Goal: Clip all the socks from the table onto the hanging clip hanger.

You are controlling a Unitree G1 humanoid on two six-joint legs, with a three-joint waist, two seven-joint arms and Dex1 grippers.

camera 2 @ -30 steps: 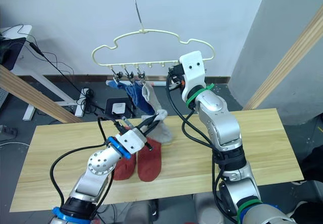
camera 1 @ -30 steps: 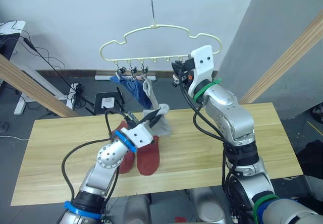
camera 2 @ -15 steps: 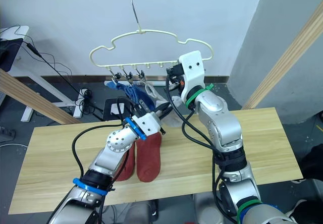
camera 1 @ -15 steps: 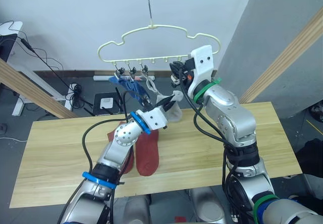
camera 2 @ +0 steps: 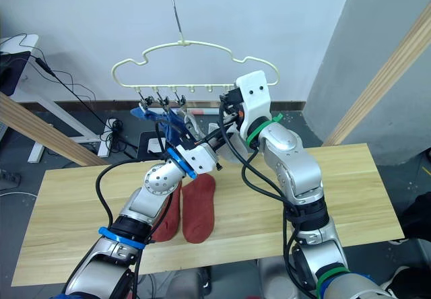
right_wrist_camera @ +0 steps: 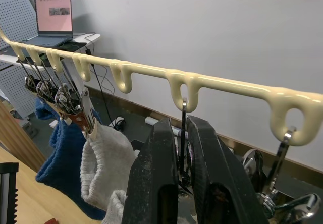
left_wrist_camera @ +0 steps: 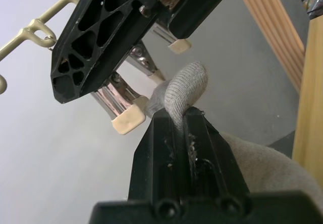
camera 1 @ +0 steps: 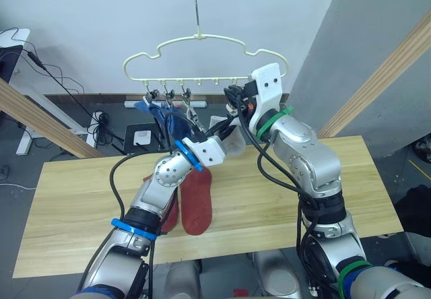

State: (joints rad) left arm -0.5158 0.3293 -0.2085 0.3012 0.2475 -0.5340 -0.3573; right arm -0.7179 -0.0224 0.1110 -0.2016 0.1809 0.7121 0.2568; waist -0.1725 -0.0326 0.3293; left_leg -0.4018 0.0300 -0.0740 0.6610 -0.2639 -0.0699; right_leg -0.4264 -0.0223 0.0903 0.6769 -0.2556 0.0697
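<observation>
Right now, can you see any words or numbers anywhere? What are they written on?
No words or numbers can be read.
The laptop screen on the desk has a pink band and tiny lines, too small to read.
The socks, the clip hanger and the table carry no writing that I can see.

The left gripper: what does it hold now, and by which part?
The left gripper holds a light grey sock by a folded bit of its edge, pinched between the fingers, right beside an open silver clip.
</observation>
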